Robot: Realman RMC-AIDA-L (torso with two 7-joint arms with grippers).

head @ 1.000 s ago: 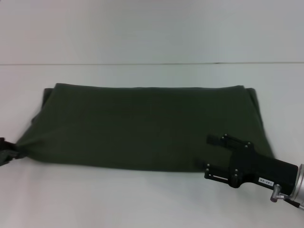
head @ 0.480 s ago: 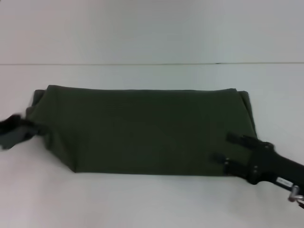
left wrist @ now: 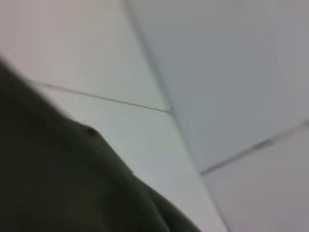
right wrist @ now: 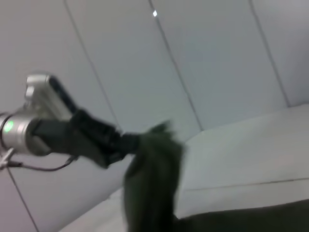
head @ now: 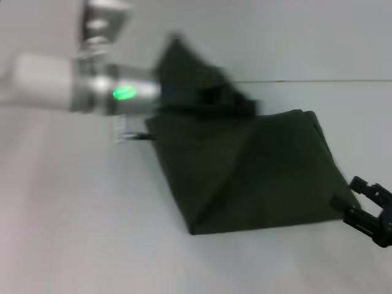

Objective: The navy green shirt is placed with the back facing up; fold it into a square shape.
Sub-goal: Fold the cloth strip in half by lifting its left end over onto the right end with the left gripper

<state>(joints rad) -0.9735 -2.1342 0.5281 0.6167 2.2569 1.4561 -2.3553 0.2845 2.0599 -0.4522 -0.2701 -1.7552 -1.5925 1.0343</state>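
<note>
Overhead, the left end effector (head: 184,92) lifts the navy green shirt (head: 257,171) clenched; the right end effector (head: 361,199) rests released alongside.

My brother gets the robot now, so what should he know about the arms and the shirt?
Left gripper: raised above the table, shut on the navy green shirt, carrying its left end up and toward the right.
Right gripper: low at the shirt's right near corner, open, apparently not holding it.
Done: shirt already a long band on the white table.
Left: lay the lifted end over the right half, let go, tidy into a square.
</note>
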